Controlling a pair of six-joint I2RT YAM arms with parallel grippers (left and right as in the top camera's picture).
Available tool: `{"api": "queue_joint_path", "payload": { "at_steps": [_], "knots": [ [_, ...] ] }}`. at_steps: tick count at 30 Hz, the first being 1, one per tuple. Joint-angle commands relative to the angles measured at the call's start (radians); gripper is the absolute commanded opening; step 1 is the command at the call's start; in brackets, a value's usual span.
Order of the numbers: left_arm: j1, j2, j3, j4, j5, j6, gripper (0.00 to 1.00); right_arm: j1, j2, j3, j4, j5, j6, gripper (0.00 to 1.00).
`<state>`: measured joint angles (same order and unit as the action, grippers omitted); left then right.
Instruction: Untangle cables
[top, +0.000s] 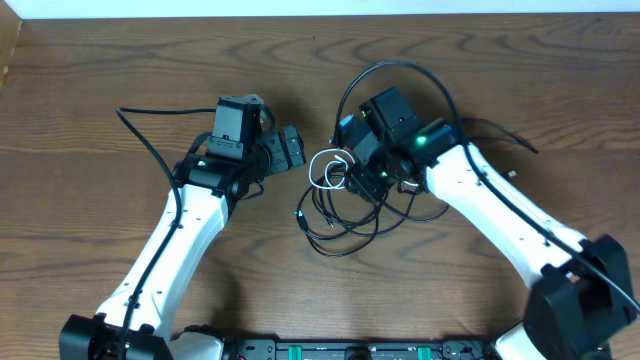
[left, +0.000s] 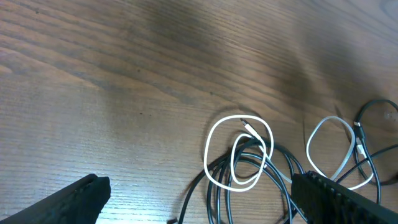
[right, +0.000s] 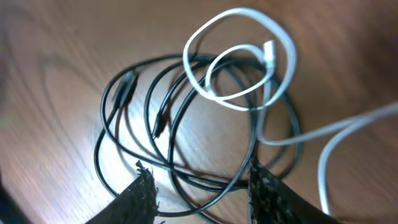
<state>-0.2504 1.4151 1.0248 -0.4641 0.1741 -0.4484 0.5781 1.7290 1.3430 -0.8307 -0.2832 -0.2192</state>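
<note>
Right pincer (right: 199, 190): fingers set moderately apart and gripping nothing; they sit at the bottom edge of the right wrist view, well above the tangle.
Between its fingers: thin strands of the black cables (right: 126, 86) cross the gap, lying on the wood and not pinched.
Left pincer (left: 199, 186): spread wide and empty; its fingertips show in the lower left and lower right corners of the left wrist view, with black strands running off the bottom edge between them.
White cable (right: 239, 10): coiled in a double ring on top of the black loops, upper centre-right of the right wrist view. Its small plug end lies inside the ring and a tail runs off the right edge.
Black cables, layout: several loose overlapping loops at the centre of the overhead frame. Two plug ends lie among the loops, left of centre in the right wrist view.
Tangle versus pincers: it lies between the two in the overhead frame. The right one is over its upper right part and the left one is near, to the left and apart from it.
Counter (top: 100, 60): brown wood grain, and all the cables rest flat on it.
</note>
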Motion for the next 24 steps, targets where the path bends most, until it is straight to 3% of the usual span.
{"api": "queue_joint_path", "payload": {
  "at_steps": [1, 13, 24],
  "knots": [
    [0.005, -0.01, 0.0, 0.0, -0.009, 0.002, 1.0, 0.0, 0.055, -0.012, 0.002, -0.06, -0.126, 0.49],
    [0.005, -0.01, 0.0, 0.0, -0.009, 0.002, 1.0, 0.031, 0.274, -0.012, 0.093, -0.06, -0.164, 0.53],
    [0.005, -0.01, 0.0, 0.0, -0.01, 0.002, 1.0, 0.066, 0.303, -0.012, 0.163, -0.055, -0.164, 0.59]
  ]
}}
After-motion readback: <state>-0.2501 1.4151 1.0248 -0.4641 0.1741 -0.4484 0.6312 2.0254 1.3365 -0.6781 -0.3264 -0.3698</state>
